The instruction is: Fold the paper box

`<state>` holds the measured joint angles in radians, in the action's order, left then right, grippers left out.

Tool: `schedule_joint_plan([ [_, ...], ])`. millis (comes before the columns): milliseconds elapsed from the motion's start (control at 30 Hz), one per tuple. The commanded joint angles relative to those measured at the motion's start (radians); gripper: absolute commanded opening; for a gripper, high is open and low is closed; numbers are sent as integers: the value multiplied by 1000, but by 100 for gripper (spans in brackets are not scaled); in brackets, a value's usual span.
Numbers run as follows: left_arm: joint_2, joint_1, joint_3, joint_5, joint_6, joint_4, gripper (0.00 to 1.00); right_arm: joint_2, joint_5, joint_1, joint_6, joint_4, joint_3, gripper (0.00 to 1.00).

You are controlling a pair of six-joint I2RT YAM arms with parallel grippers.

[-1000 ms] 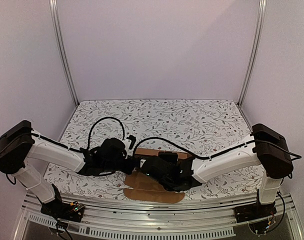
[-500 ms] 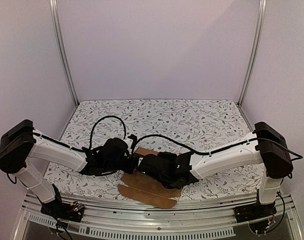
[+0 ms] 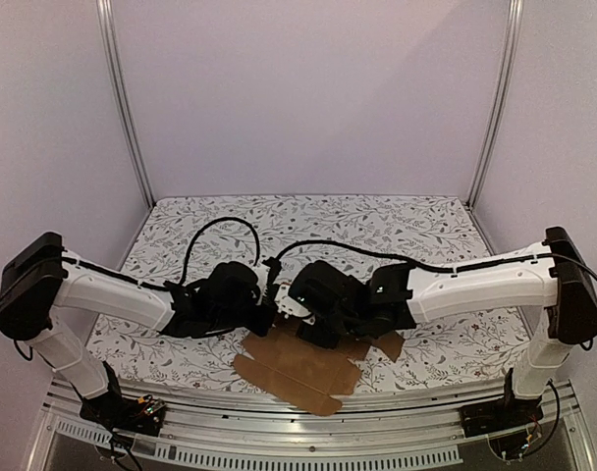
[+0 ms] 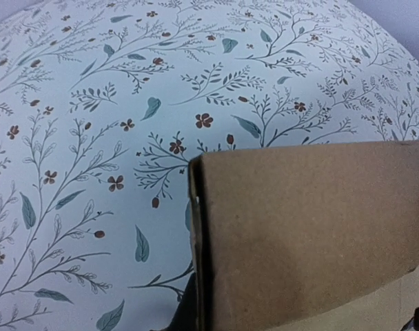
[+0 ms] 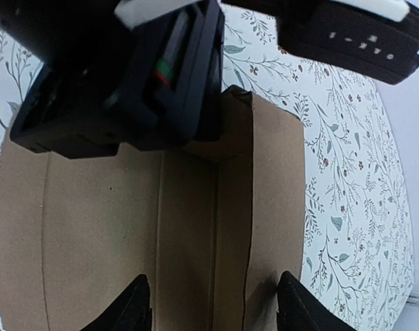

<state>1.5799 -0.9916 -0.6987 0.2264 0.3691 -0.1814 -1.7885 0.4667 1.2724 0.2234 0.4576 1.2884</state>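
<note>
The paper box (image 3: 298,373) is a flat brown cardboard sheet with creases, lying near the table's front edge. My left gripper (image 3: 267,316) is shut on a raised flap at the sheet's far left corner. In the left wrist view that flap (image 4: 313,234) fills the lower right, and the fingers are almost hidden behind it. My right gripper (image 5: 215,307) hangs open just above the creased panels (image 5: 99,234), its fingertips (image 5: 135,307) wide apart with nothing between them. The left gripper's black body (image 5: 140,76) sits right ahead of it.
A floral cloth (image 3: 377,235) covers the table. Black cables (image 3: 220,231) arch over both arms. A metal rail (image 3: 308,437) runs along the near edge, and frame posts (image 3: 127,108) stand at the back corners against pale walls.
My right gripper has opened and pulled back and up off the sheet. The cardboard has turned a little clockwise. My left gripper has closed on its flap.
</note>
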Motion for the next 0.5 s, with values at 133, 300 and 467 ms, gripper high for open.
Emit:
schedule_joint_plan([
  [133,63,1,-67,-51,-108,-69,0,187,-350,-150,-145,-17,-74,70],
  [300,110,10,-101,-101,-182,-115,0,256,-440,-213,-193,-83,-120,71],
  [467,146,9,-123,-108,-266,-149,0,267,-450,-259,-280,-138,-128,72],
])
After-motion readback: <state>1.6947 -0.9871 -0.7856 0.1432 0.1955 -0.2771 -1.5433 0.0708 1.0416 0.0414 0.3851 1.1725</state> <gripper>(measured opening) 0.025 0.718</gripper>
